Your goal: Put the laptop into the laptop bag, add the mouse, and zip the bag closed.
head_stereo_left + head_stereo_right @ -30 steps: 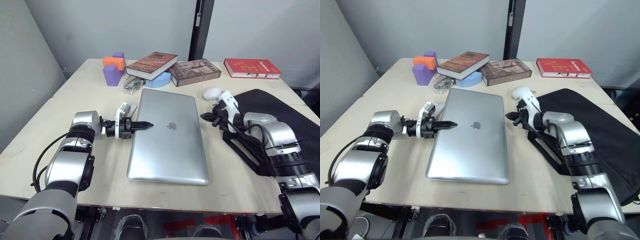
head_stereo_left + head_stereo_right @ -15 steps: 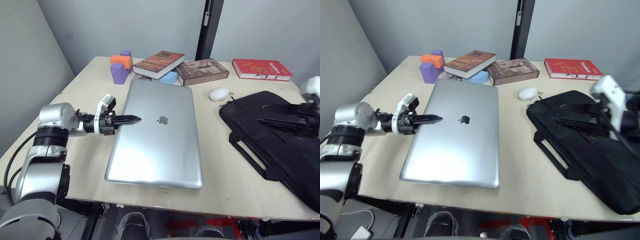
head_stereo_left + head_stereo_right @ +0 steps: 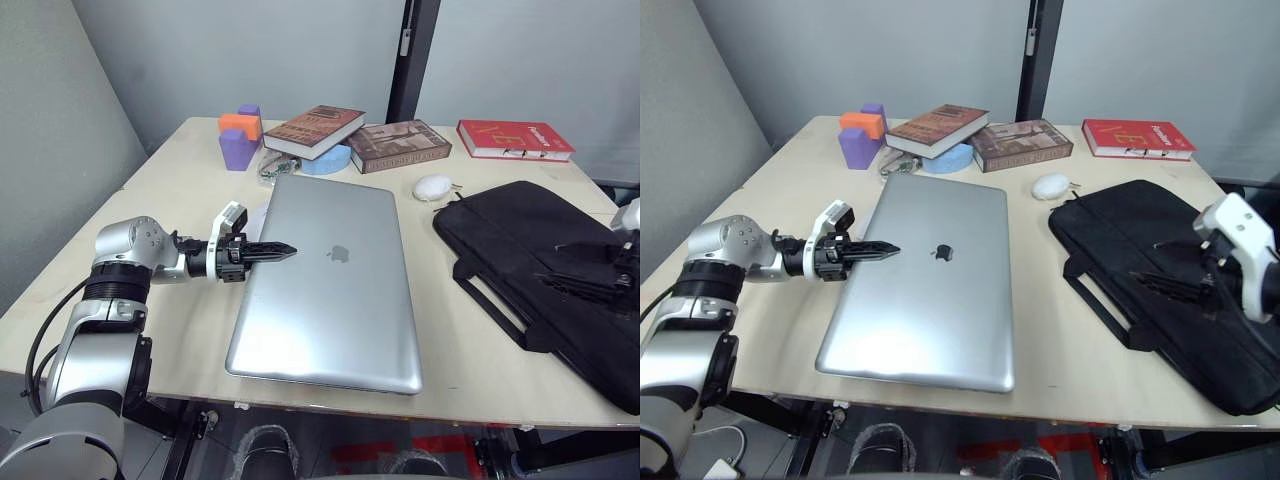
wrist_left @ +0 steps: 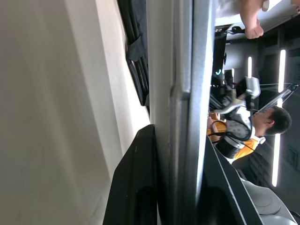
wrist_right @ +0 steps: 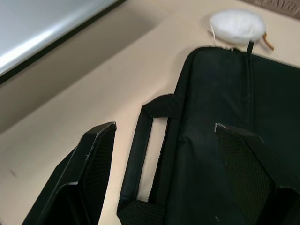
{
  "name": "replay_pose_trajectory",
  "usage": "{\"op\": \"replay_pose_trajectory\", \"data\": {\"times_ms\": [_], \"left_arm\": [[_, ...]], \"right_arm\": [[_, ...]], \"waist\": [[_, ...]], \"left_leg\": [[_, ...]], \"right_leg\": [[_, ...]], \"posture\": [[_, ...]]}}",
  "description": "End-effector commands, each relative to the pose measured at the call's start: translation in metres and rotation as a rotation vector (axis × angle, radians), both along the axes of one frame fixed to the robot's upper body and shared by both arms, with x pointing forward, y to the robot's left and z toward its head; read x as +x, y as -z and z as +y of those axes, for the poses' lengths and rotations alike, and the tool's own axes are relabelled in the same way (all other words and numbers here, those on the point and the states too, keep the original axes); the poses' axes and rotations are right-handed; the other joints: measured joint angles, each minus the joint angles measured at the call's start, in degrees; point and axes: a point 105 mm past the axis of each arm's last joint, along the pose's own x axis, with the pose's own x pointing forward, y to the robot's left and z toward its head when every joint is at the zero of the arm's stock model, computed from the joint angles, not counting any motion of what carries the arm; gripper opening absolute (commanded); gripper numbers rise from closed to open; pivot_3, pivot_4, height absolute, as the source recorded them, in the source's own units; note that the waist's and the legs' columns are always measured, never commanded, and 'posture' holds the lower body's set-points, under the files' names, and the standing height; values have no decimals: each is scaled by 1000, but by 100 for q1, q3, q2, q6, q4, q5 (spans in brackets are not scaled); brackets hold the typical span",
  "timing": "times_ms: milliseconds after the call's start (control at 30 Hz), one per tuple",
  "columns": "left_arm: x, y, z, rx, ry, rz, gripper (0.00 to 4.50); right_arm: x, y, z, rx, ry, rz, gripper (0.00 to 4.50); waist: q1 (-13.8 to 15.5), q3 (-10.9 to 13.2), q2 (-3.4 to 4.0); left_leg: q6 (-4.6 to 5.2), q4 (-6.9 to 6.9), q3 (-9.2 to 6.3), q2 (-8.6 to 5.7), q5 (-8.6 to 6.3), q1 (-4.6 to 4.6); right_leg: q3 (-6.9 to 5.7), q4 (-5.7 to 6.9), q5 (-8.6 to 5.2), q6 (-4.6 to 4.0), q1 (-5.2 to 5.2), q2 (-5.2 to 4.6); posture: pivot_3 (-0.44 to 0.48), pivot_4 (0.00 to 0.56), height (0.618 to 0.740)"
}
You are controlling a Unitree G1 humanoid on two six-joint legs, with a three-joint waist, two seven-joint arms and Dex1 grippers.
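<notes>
Left eye view: the left claw sits at centre left of the frame, clamped on the left edge of the laptop, which is closed and held with that edge raised off the counter. Half a second ago the right arm stretched over the bag from the right edge; now it shows lower at that edge.
Right eye view: the right claw hovers at the right of the frame over the laptop bag, fingers spread, holding nothing. A second ago it was up beside the laptop's right edge, so it has swung to the bag.
Left wrist view: the two black fingers pinch the laptop's thin edge between them (a person sits in the blurred background beyond).
Right wrist view: the bag fills the centre and right, a strap handle lying flat on the counter, with the white mouse at the top just beyond the bag's edge; the claw's fingers stand wide apart.
Meaning for the task: likely the bag gets opened next; laptop and mouse are not yet packed.
</notes>
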Motion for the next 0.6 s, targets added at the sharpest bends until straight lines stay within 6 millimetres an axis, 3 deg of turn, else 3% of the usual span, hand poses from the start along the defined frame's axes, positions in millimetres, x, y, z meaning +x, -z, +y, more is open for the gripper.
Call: {"op": "replay_pose_trajectory", "data": {"times_ms": [33, 200, 600], "left_arm": [[-2, -32, -3, -156, 26, -94, 293], [1, -32, -5, -173, 14, -89, 293], [5, -29, -10, -189, -12, -81, 293]], "right_arm": [[11, 5, -9, -21, 71, -41, 3523], [27, 22, -18, -71, 137, -39, 3523], [53, 66, -14, -146, 141, 28, 3523]], "waist": [[1, 0, 0], [4, 0, 0], [-13, 0, 1]], "left_leg": [[0, 0, 0, 0, 0, -6], [1, 0, 0, -3, 1, -13], [2, 6, -1, -5, 3, -14]], "right_leg": [[0, -1, 0, 0, -5, 0], [-1, 0, 0, 1, -11, -2], [0, 5, 2, 3, -11, -3]], "posture": [[0, 150, 730], [0, 150, 730], [0, 150, 730]]}}
